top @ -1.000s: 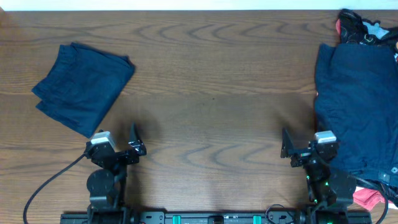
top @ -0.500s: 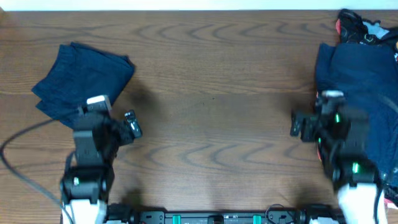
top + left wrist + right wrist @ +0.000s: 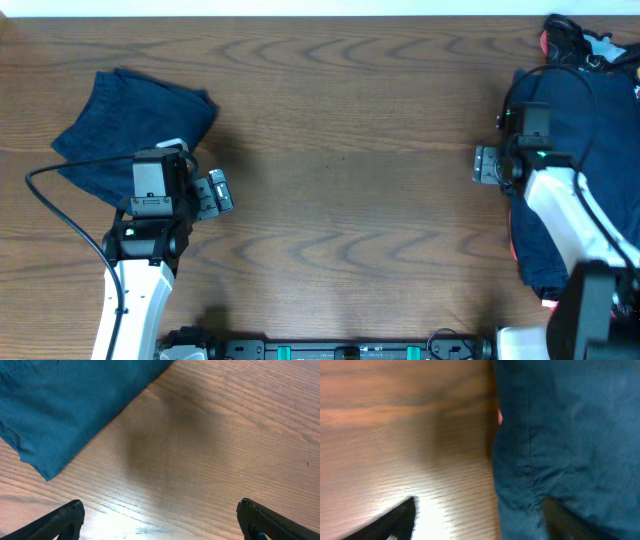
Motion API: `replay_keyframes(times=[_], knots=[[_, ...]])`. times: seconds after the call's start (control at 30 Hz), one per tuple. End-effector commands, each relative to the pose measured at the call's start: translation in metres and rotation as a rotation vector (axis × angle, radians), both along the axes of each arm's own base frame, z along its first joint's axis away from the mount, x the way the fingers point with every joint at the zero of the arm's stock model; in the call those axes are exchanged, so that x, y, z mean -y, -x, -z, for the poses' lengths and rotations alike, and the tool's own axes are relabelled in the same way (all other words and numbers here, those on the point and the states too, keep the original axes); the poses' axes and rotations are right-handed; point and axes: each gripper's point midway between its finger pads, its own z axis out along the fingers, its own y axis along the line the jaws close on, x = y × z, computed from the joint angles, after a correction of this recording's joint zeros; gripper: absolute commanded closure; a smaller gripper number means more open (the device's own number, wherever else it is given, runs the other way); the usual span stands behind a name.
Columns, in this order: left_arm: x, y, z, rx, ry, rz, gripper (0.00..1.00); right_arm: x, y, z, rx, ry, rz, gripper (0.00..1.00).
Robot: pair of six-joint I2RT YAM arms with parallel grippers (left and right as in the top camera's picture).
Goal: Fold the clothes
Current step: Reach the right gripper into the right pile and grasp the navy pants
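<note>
At the left of the desk [image 3: 330,120]: one folded garment [image 3: 130,140], dark navy, lies flat on the wood, turned at an angle to the desk edges.
At the right of the desk: a pile of clothes [image 3: 585,150] of the same dark navy, not folded, spreads along the right edge from far to near.
Left fingers [image 3: 214,186]: released and spread wide, just beside the near right edge of the folded garment and holding nothing.
Left wrist view: the two fingers [image 3: 57,521] show in the low corners, with only bare wood between them. The folded garment [image 3: 65,405] fills the upper left of this view, clear of both fingers.
Right fingers [image 3: 486,165]: still apart but closing, at the left border of the pile.
Right wrist view: one finger [image 3: 392,521] is over bare wood and the other is over the navy cloth [image 3: 570,430]. The picture is blurred, so I cannot tell whether it touches the cloth. A seam with small gathers runs down the fabric edge.
Other things: a black cable [image 3: 60,175] goes from the left arm across the folded garment. Some red and black cloth [image 3: 572,42] lies at the far right corner, behind the pile. A small pink piece [image 3: 499,417] shows at the edge of the pile.
</note>
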Motion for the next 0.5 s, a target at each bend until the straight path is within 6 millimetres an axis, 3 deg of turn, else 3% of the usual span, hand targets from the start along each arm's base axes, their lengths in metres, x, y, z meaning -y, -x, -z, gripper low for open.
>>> replay_keyframes(times=[0.0, 0.3, 0.37, 0.47], knots=[[-0.001, -0.003, -0.007, 0.016, 0.005, -0.012, 0.02, 0.022, -0.001, 0.009, -0.024, 0.091, 0.073, 0.42], [-0.001, -0.003, -0.007, 0.016, 0.005, -0.012, 0.02, 0.048, 0.009, 0.042, -0.080, 0.093, 0.227, 0.46], [-0.001, -0.003, -0.007, 0.016, 0.005, -0.012, 0.02, 0.049, 0.010, 0.043, -0.081, 0.091, 0.232, 0.62], [-0.001, -0.003, -0.007, 0.016, 0.005, -0.012, 0.02, 0.052, 0.009, 0.040, -0.073, 0.092, 0.238, 0.99]])
